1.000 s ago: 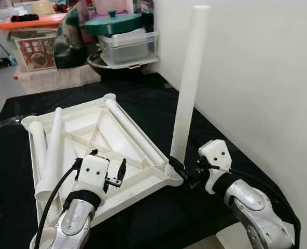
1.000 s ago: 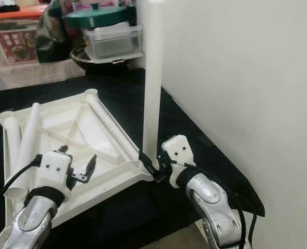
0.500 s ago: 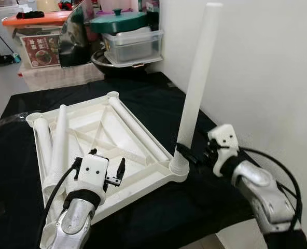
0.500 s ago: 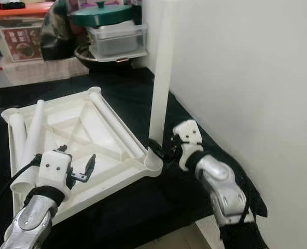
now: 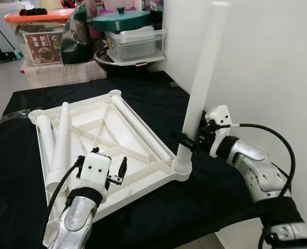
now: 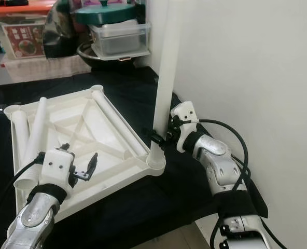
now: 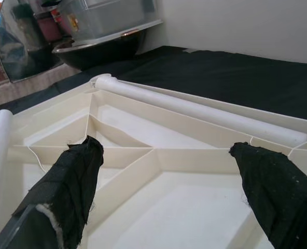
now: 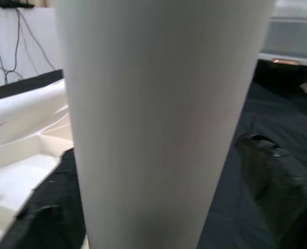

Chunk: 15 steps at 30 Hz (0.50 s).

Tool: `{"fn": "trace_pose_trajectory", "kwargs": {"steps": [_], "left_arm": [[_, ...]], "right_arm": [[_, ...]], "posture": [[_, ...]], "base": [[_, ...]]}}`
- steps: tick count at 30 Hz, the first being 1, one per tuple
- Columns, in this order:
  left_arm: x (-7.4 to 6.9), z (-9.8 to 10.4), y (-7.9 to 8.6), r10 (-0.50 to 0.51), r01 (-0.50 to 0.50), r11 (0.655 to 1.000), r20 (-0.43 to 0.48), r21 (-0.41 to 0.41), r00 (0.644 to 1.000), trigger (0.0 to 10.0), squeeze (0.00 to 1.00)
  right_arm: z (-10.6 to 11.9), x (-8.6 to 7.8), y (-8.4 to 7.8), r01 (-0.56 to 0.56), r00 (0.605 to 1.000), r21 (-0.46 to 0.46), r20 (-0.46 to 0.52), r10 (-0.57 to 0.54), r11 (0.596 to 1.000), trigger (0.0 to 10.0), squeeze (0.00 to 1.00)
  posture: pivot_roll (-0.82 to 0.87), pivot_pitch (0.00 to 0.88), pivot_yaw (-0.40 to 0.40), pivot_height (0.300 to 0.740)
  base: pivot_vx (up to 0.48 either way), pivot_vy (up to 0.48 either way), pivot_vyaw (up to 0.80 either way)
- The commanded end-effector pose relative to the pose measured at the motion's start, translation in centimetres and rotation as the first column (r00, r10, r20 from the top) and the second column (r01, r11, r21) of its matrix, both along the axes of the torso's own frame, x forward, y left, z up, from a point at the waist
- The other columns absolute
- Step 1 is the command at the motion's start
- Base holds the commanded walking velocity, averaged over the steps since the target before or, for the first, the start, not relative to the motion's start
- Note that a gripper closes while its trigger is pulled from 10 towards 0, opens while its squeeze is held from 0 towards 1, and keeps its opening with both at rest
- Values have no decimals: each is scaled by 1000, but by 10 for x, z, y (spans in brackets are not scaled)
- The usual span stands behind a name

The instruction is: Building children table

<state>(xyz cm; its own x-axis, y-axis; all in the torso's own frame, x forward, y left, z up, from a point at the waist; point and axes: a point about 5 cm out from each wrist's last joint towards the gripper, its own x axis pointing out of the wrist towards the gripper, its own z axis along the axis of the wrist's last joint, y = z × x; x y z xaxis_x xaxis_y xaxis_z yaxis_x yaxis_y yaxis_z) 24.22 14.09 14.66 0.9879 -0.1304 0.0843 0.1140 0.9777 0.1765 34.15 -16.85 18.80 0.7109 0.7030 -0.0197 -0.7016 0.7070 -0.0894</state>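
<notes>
Right claw (image 5: 191,142) around upright white leg (image 5: 202,83)

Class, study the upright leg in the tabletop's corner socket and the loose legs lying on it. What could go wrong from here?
The standing leg leans a little in its corner socket; if the right gripper lets go before it seats, it may topple. Pushing it could also slide the upturned tabletop and roll the loose legs.
</notes>
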Motion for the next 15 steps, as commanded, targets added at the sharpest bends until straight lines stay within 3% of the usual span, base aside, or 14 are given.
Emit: {"fn": "trace_pose_trajectory", "kwargs": {"steps": [1, 3, 5, 7, 8, 10, 11, 13, 14, 15], "left_arm": [[0, -3, 0, 5, -5, 1000, -9, 12, 1000, 10000, 0], [0, -4, 1, 6, -6, 1000, -11, 10, 1000, 10000, 0], [0, -4, 1, 5, -5, 1000, -12, 9, 1000, 10000, 0], [0, -5, 0, 2, -2, 1000, -11, 9, 1000, 10000, 0], [0, -5, 0, 2, -2, 1000, -11, 9, 1000, 10000, 0], [-1, -5, 0, 1, -1, 1000, -12, 10, 1000, 10000, 0], [-1, -5, 0, 1, -1, 1000, -12, 10, 1000, 10000, 0], [-1, -5, 2, 6, -6, 1000, -14, 14, 1000, 10000, 0], [-1, -5, 2, 6, -6, 1000, -14, 14, 1000, 10000, 0], [-2, -6, 3, 9, -9, 1000, -15, 16, 1000, 10000, 0]], "right_arm": [[-2, 0, 1, -51, 999, -27, 3, 51, 998, 0, 0], [-5, -1, -1, -88, 996, -37, -28, 87, 995, 0, 0], [-9, 2, -4, -33, 998, -71, -63, 29, 997, 0, 0], [-17, 12, -9, 128, 983, -112, -116, -141, 985, 0, 0], [-17, 12, -9, 128, 983, -112, -116, -141, 985, 0, 0], [-19, 16, -1, 357, 922, -39, -146, -359, 933, 0, 0], [-19, 16, -1, 357, 922, -39, -146, -359, 933, 0, 0], [-17, 9, 19, 531, 837, 97, -214, -503, 842, 0, 0], [-17, 9, 19, 531, 837, 97, -214, -503, 842, 0, 0], [-17, 4, 29, 588, 799, 147, -254, -545, 795, 0, 0]], "posture": [[103, 0, -56, 740], [102, 0, -56, 740], [98, 0, -55, 740], [96, 0, -57, 740], [96, 0, -57, 740], [103, 0, -63, 740], [103, 0, -63, 740], [105, 0, -60, 740], [105, 0, -60, 740], [108, 0, -54, 740]], "base": [[0, 0, 0], [0, 0, 0], [0, 0, 0], [0, 0, 0], [0, 0, 0], [0, 0, 0], [0, 0, 0], [0, 0, 0], [0, 0, 0], [0, 0, 0]]}}
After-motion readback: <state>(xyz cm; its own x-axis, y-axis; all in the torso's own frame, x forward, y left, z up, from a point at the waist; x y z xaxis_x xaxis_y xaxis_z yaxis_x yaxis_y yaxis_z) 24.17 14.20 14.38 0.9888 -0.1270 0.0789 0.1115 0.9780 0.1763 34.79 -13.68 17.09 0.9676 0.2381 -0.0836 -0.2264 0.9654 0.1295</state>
